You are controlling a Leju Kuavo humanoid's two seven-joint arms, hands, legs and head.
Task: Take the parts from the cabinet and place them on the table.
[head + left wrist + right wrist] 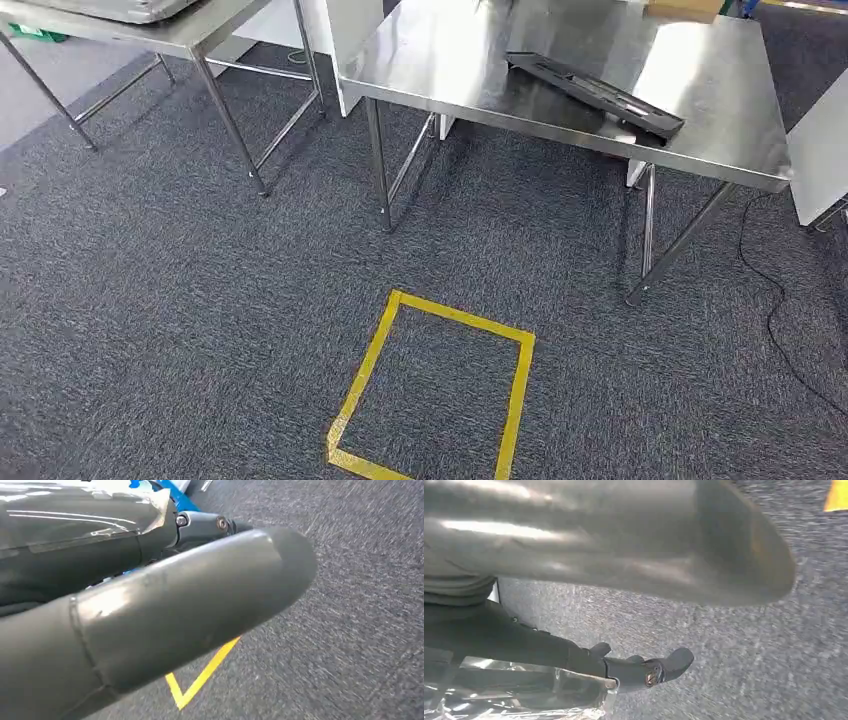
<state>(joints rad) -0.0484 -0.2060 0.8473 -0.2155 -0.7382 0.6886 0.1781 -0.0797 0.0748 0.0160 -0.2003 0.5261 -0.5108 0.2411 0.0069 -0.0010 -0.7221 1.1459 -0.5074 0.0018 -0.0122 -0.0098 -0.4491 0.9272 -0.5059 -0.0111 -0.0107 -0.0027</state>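
Long black plastic part [595, 93] already lying flat on the steel table [700, 140] near its front edge — likely set there for easy reach. Yellow tape square [440, 390] on the carpet, probably a standing mark. Left hand [150, 615] and right hand [624, 545] hanging over the floor — grasp impossible to tell. No legible writing anywhere.

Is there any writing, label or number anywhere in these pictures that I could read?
None can be read.
The black part on the steel table shows no legible lettering.
The yellow tape square on the carpet is a plain floor mark, without words.
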